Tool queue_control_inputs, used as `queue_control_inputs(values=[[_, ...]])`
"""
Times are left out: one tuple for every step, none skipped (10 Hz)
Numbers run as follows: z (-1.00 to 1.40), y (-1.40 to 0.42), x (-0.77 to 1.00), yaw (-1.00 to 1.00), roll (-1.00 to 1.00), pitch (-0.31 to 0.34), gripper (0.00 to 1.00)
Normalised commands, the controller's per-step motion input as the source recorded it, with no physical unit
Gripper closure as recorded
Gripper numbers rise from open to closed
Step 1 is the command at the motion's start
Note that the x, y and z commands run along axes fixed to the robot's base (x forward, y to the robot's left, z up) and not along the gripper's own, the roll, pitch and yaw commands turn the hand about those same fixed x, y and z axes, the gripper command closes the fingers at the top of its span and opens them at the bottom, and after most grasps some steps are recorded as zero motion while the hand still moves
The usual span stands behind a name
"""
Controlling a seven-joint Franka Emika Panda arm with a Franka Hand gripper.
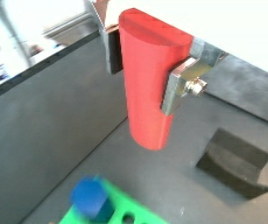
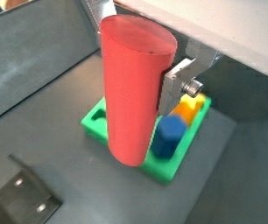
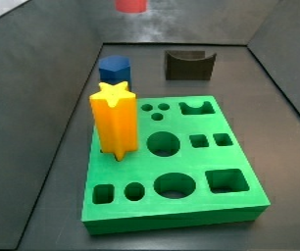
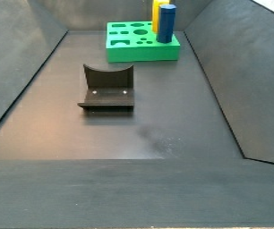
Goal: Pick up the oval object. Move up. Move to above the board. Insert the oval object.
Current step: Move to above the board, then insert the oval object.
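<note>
We find the gripper raised well above the floor, its fingers clamped on the upright oval object. In a wrist view the board lies below, carrying a blue block and yellow star peg. The fixture stands apart from the board.
</note>
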Motion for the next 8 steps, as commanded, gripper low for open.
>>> queue_control_inputs(values=[[0.11, -1.00, 0.27, 0.26, 0.05, 0.109, 1.00], [0.11, -0.92, 0.27, 0.18, 0.05, 0.109, 1.00], [0.06, -0.46, 0.19, 0.06, 0.08, 0.132, 1.00], [0.03, -0.28, 0.16, 0.03, 0.09, 0.136, 1.00], [-0.01, -0.06, 0.00, 0.00, 0.00, 0.000, 1.00], [-0.09, -0.16, -0.01, 0.00, -0.01, -0.060, 1.00], [-0.03, -0.27, -0.01, 0.03, -0.06, -0.086, 1.00], [-0.03, -0.39, 0.00, 0.12, -0.02, -0.083, 1.00]])
